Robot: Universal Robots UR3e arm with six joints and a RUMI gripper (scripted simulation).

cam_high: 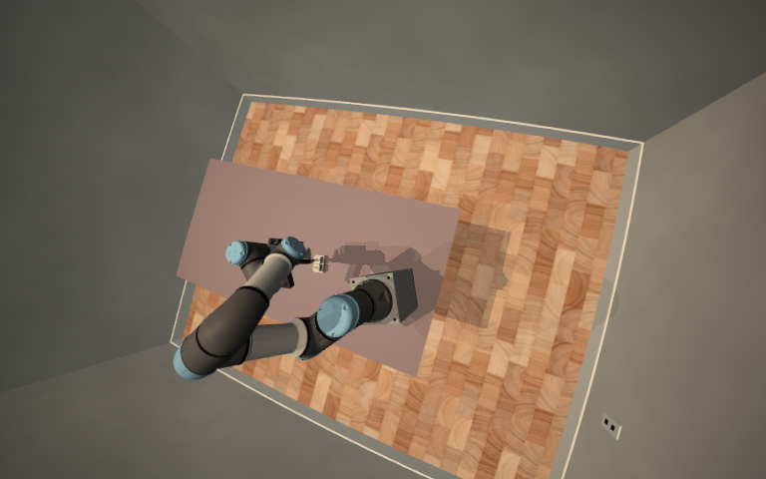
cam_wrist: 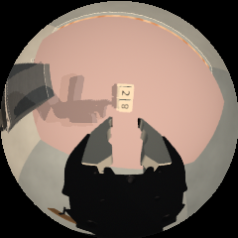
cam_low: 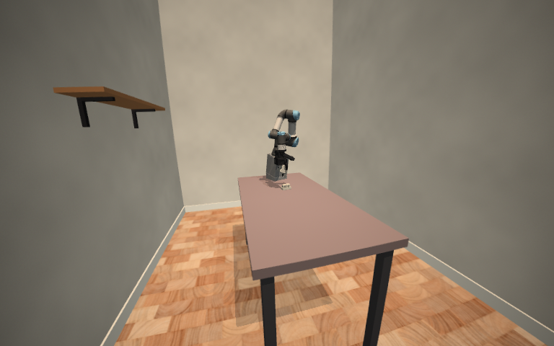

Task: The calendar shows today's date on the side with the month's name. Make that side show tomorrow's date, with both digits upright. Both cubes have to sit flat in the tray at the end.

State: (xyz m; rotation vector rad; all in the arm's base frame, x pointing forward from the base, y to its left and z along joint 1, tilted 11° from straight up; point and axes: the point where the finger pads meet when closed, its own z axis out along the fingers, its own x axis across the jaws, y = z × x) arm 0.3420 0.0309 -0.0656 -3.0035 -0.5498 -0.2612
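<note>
The small cream calendar (cam_high: 323, 264) (cam_low: 286, 188) (cam_wrist: 118, 101) stands on the table, its two cubes side by side in the tray. In the wrist view, the faces turned to the camera show a 2 (cam_wrist: 125, 92) and an 8 (cam_wrist: 125, 105), both lying sideways in that view. The month's name and the date beside it cannot be read in any view. My gripper (cam_wrist: 125, 118) (cam_low: 283, 174) is partly open with nothing between its fingers. It hangs above the table, near the calendar and clear of it; in the top view the arm hides most of it.
The pinkish-brown table (cam_high: 338, 209) (cam_low: 318, 228) carries the arm's grey base block (cam_high: 405, 296) (cam_low: 271, 167), close to the calendar. The arm's shadow falls beside the calendar. A wooden shelf (cam_low: 85, 91) is on the left wall in the exterior view, far from the arm.
</note>
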